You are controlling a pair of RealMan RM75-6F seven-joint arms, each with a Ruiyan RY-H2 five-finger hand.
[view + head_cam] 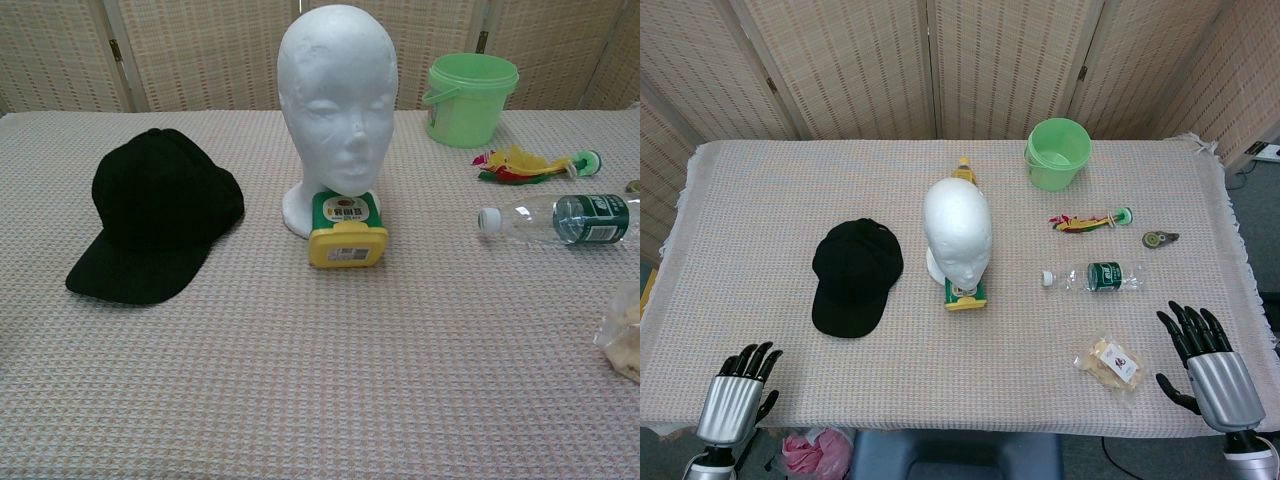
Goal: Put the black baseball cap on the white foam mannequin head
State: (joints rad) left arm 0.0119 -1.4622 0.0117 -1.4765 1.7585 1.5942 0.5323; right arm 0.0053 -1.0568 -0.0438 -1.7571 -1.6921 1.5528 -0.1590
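The black baseball cap (854,274) (153,214) lies flat on the tablecloth, brim toward the front edge, left of the mannequin. The white foam mannequin head (957,233) (337,106) stands upright mid-table, bare. My left hand (736,400) hangs at the front left table edge, fingers apart and empty, well short of the cap. At the front right edge my right hand (1203,366) is also open and empty, fingers spread. Neither hand shows in the chest view.
A yellow and green container (965,293) (346,229) lies against the mannequin's base. A green bucket (1057,153), a colourful toy (1088,221), a small disc (1158,239), a plastic bottle (1095,277) and a snack bag (1110,362) occupy the right half.
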